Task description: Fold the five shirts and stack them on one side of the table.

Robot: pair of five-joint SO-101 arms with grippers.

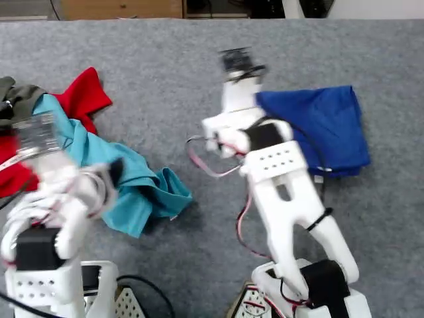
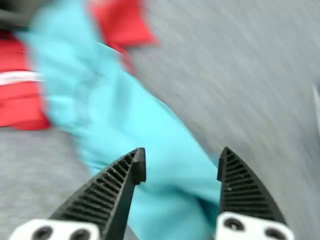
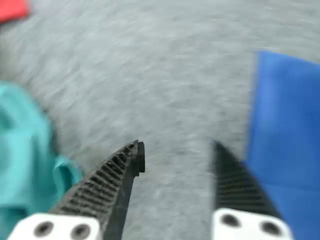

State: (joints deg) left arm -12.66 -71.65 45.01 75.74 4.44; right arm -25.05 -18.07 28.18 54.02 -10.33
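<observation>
Now the left gripper (image 2: pixel 181 165) hangs, jaws spread, over the crumpled teal shirt (image 1: pixel 132 182), with the red shirt (image 1: pixel 83 96) heaped just beyond. The right gripper (image 3: pixel 177 157), jaws apart and empty, sits above the grey table cover (image 1: pixel 165 66), left of the folded blue shirt (image 1: pixel 324 126). An olive garment (image 1: pixel 14 93) at far left is cut off.

The olive shirt (image 1: pixel 16 94) runs off the edge; the red shirt (image 1: pixel 86 96) seems partly under the teal shirt (image 1: pixel 139 182).

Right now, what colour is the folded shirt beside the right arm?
The folded shirt is blue, clearest in the high view.
</observation>
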